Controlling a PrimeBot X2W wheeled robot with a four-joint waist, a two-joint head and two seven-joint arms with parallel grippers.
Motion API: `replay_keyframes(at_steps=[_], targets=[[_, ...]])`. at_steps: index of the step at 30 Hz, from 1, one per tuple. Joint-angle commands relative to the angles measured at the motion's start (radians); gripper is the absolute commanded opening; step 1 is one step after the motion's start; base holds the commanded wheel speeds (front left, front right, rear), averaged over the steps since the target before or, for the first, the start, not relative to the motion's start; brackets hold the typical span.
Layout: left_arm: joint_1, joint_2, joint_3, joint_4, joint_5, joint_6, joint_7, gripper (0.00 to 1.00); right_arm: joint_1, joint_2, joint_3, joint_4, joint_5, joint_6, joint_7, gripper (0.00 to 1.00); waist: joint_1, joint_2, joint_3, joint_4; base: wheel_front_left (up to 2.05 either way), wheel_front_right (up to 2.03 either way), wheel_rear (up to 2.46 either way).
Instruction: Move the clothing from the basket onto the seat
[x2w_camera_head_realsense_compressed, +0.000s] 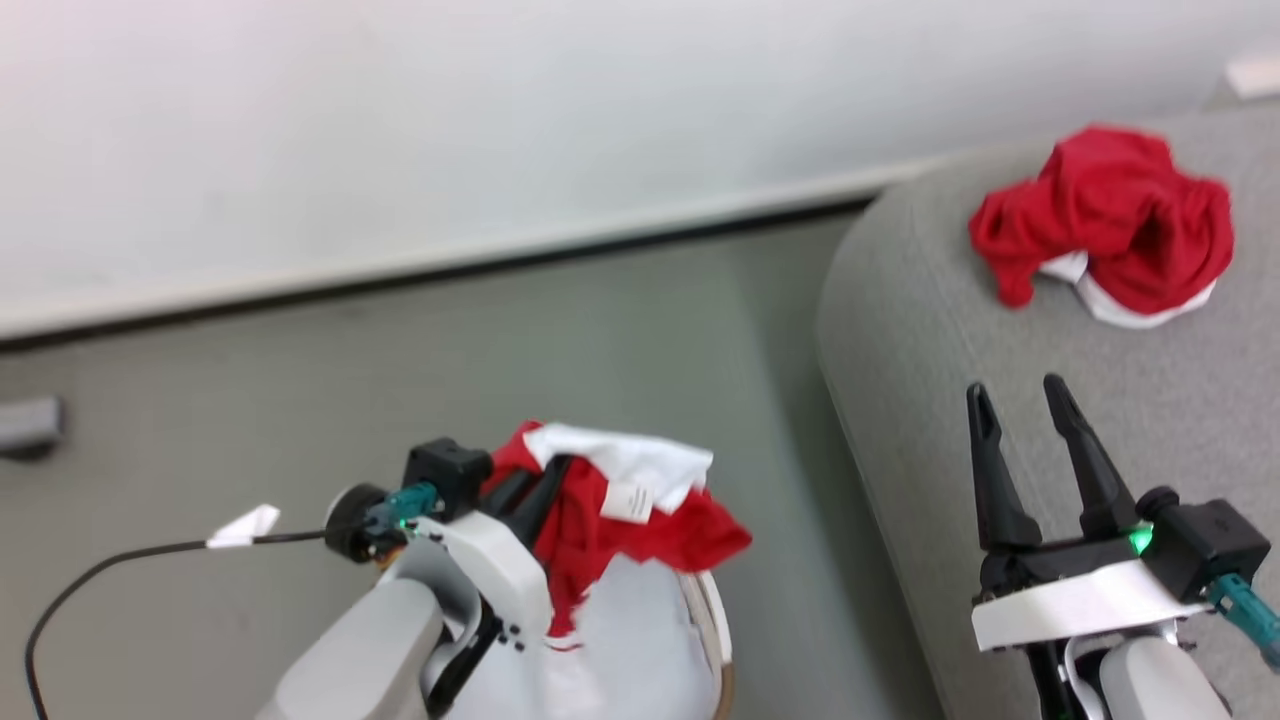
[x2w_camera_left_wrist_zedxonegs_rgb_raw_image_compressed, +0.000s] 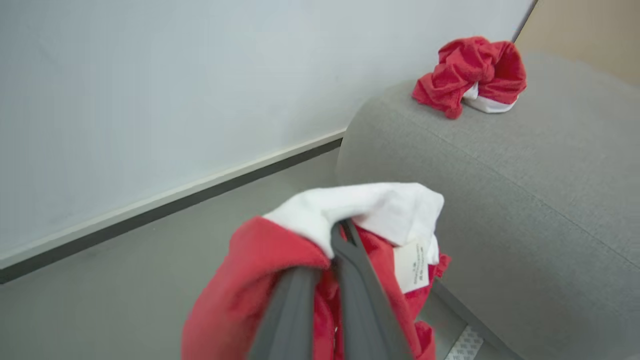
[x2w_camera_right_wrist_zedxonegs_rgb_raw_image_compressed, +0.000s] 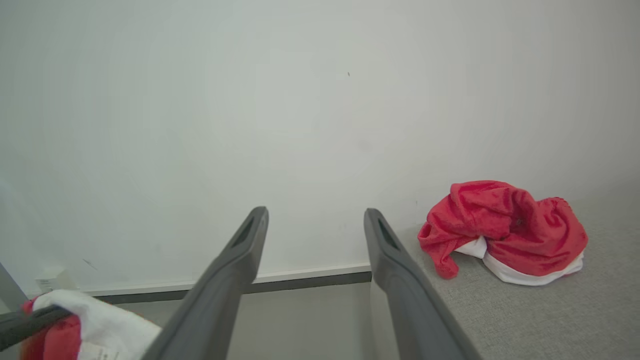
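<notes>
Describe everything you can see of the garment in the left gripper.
The held jersey is red, soft fabric with a white panel folded over the top and a small white printed label hanging from it. It is crumpled and droops from the left gripper, whose shut fingers pinch it near the white part. It hangs over the basket, beside the seat, not on it.

Head looks down; wrists face wall (x2w_camera_right_wrist_zedxonegs_rgb_raw_image_compressed: 200, 100), share seat (x2w_camera_head_realsense_compressed: 950, 330).

The left tool (x2w_camera_left_wrist_zedxonegs_rgb_raw_image_compressed: 342, 231) has its two dark fingers pressed together, pinching a red jersey (x2w_camera_left_wrist_zedxonegs_rgb_raw_image_compressed: 240, 280), with the pale forearm (x2w_camera_head_realsense_compressed: 370, 640) sloping up behind it. The right tool (x2w_camera_head_realsense_compressed: 1015, 392) stands with fingers spread wide, pointing up the head view.
</notes>
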Motion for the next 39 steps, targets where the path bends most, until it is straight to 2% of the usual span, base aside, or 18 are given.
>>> replay_keyframes(at_steps=[1, 10, 21, 32, 39], targets=[[0.017, 0.007, 0.015, -0.028, 0.010, 0.006, -0.002, 0.00, 0.019, -0.002, 0.001, 0.005, 0.002, -0.002, 0.000, 1.00, 0.0003, -0.0001, -0.075, 0.028, 0.00, 0.00, 0.00], [0.020, 0.038, 0.088, -0.257, 0.030, 0.028, 0.001, 0.00, 0.074, -0.002, 0.024, 0.023, 0.015, -0.002, 0.000, 1.00, 0.0003, -0.0001, -0.172, 0.066, 0.00, 0.00, 0.00], [-0.059, 0.074, 0.121, -0.480, 0.000, 0.068, 0.116, 0.00, 0.082, -0.002, 0.086, 0.031, 0.035, -0.002, 0.000, 1.00, 0.0003, -0.0001, -0.185, 0.104, 0.00, 0.00, 0.00], [-0.034, 0.092, 0.124, -0.555, -0.013, 0.095, 0.150, 0.00, 0.075, -0.003, 0.136, 0.051, 0.027, -0.002, 0.000, 1.00, 0.0003, -0.0001, -0.177, 0.109, 0.00, 0.00, 0.00], [-0.062, 0.076, 0.115, -0.563, -0.017, 0.098, 0.161, 0.00, 0.034, -0.004, 0.307, 0.100, 0.027, -0.002, 0.006, 1.00, 0.0003, -0.0001, -0.171, 0.116, 0.00, 0.00, 0.00]])
